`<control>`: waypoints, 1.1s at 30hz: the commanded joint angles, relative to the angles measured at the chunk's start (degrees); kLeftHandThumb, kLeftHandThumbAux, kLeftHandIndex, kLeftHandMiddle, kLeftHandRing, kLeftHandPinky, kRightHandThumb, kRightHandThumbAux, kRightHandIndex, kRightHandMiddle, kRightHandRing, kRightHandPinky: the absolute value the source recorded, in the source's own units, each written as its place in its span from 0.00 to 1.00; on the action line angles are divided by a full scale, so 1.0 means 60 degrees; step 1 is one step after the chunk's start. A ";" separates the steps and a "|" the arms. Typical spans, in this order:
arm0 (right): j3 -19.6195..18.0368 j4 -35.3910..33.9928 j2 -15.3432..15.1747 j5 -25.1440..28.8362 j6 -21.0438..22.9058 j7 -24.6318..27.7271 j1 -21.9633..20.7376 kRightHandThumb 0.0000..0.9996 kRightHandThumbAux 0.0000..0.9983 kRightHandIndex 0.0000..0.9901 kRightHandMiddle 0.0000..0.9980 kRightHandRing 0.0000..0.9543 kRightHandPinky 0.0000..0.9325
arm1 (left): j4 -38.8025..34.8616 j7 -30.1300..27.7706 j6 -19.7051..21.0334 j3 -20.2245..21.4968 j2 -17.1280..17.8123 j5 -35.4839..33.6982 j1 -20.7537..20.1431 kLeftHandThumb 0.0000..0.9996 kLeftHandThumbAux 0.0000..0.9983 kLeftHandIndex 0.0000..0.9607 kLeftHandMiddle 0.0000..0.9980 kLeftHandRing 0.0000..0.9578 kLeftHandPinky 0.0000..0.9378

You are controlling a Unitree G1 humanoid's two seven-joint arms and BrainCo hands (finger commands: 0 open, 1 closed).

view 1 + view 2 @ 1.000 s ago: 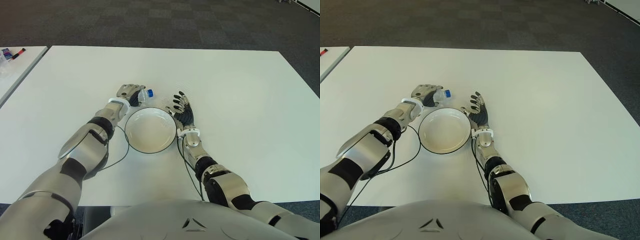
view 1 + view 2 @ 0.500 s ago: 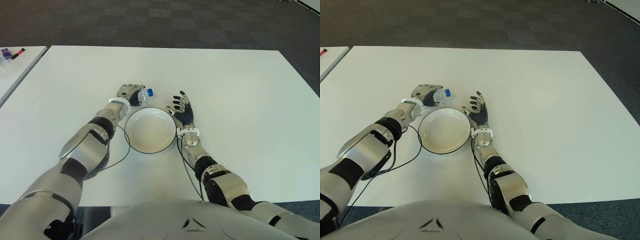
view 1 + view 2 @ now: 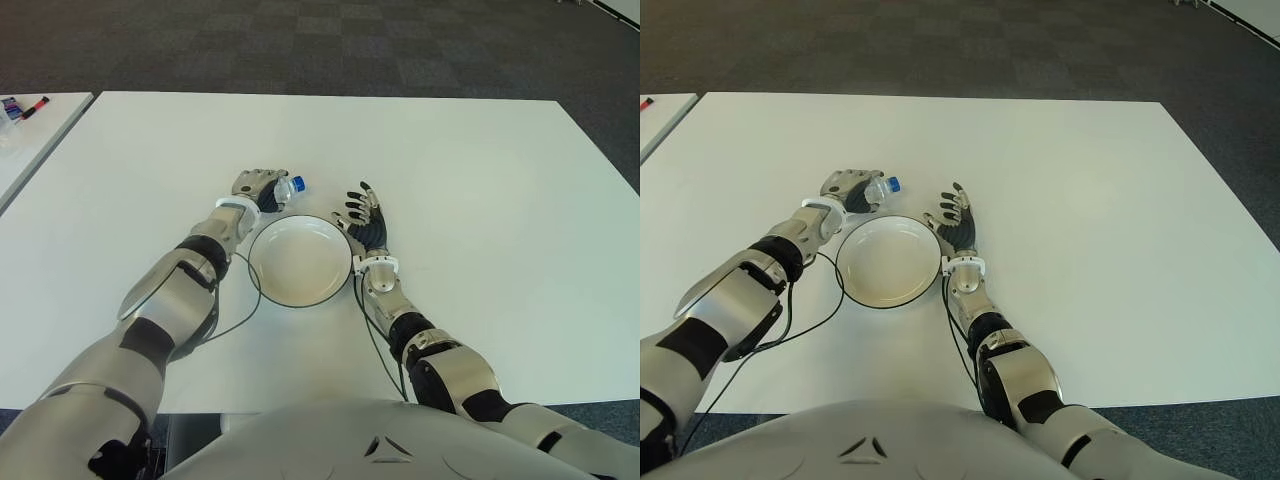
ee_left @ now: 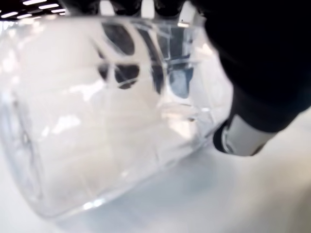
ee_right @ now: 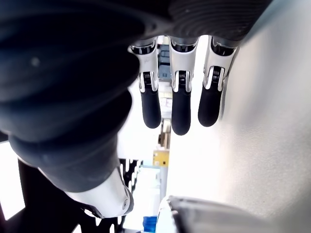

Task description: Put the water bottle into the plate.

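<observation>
My left hand [image 3: 257, 186] grips the water bottle [image 3: 286, 189]; next I lift it into the plate [image 3: 300, 262]. My right hand [image 3: 364, 220] shows splayed, empty, beside the plate's right rim.

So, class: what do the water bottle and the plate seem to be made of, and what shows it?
Water bottle, held in the left hand: looks like clear, glossy thin plastic, since the dark fingers show through its ridged wall; blue cap, probably plastic. Plate: smooth white with a dark rim line and a soft sheen, perhaps glazed ceramic or melamine; the look leaves that open.
</observation>
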 commanded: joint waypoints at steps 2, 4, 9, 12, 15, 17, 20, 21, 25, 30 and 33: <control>-0.0106 -0.0084 0.1384 0.0217 0.0229 0.0032 0.0383 0.31 0.90 0.02 0.28 0.30 0.32 | 0.0409 -0.0562 -0.0227 -0.0134 -0.0063 0.0060 0.0811 0.85 0.62 0.27 0.46 0.43 0.44; -0.0112 -0.0087 0.1393 0.0228 0.0229 0.0030 0.0387 0.32 0.91 0.02 0.28 0.30 0.32 | 0.0406 -0.0540 -0.0272 -0.0132 -0.0050 0.0066 0.0822 0.91 0.62 0.29 0.47 0.46 0.46; -0.0112 -0.0113 0.1420 0.0223 0.0259 -0.0015 0.0377 0.32 0.91 0.02 0.28 0.30 0.32 | 0.0416 -0.0654 -0.0339 0.0005 -0.0048 -0.0070 0.0854 0.98 0.63 0.33 0.48 0.49 0.53; -0.0098 -0.0180 0.1455 0.0228 0.0298 -0.0006 0.0340 0.31 0.90 0.01 0.28 0.30 0.31 | 0.0424 -0.0709 -0.0312 0.0101 -0.0065 -0.0175 0.0882 0.99 0.63 0.35 0.47 0.51 0.57; -0.0101 -0.0209 0.1445 0.0241 0.0277 0.0019 0.0397 0.31 0.90 0.01 0.27 0.30 0.31 | 0.0408 -0.0709 -0.0255 0.0149 -0.0069 -0.0206 0.0904 1.00 0.63 0.37 0.46 0.52 0.59; -0.0101 -0.0241 0.1452 0.0249 0.0288 0.0024 0.0417 0.30 0.90 0.01 0.27 0.30 0.31 | 0.0395 -0.0703 -0.0223 0.0201 -0.0069 -0.0244 0.0910 0.97 0.64 0.42 0.45 0.52 0.60; -0.0105 -0.0273 0.1455 0.0259 0.0297 0.0025 0.0445 0.30 0.89 0.02 0.27 0.30 0.32 | 0.0378 -0.0664 -0.0173 0.0272 -0.0077 -0.0323 0.0918 0.96 0.65 0.43 0.46 0.54 0.62; -0.0106 -0.0279 0.1453 0.0263 0.0295 0.0030 0.0455 0.31 0.89 0.02 0.28 0.30 0.32 | 0.0371 -0.0653 -0.0169 0.0283 -0.0076 -0.0337 0.0921 0.95 0.65 0.40 0.47 0.55 0.64; -0.0097 -0.0300 0.1450 0.0276 0.0306 0.0045 0.0489 0.31 0.89 0.02 0.27 0.30 0.32 | 0.0336 -0.0597 -0.0176 0.0333 -0.0062 -0.0406 0.0932 0.94 0.66 0.37 0.49 0.57 0.68; -0.0089 -0.0267 0.1438 0.0288 0.0379 0.0037 0.0471 0.31 0.92 0.02 0.27 0.29 0.31 | 0.0304 -0.0480 -0.0231 0.0490 -0.0050 -0.0554 0.0947 0.95 0.66 0.39 0.49 0.55 0.73; -0.0081 -0.0261 0.1434 0.0307 0.0402 0.0045 0.0463 0.31 0.93 0.02 0.28 0.29 0.31 | 0.0302 -0.0424 -0.0328 0.0611 -0.0036 -0.0676 0.0959 0.95 0.66 0.39 0.49 0.55 0.74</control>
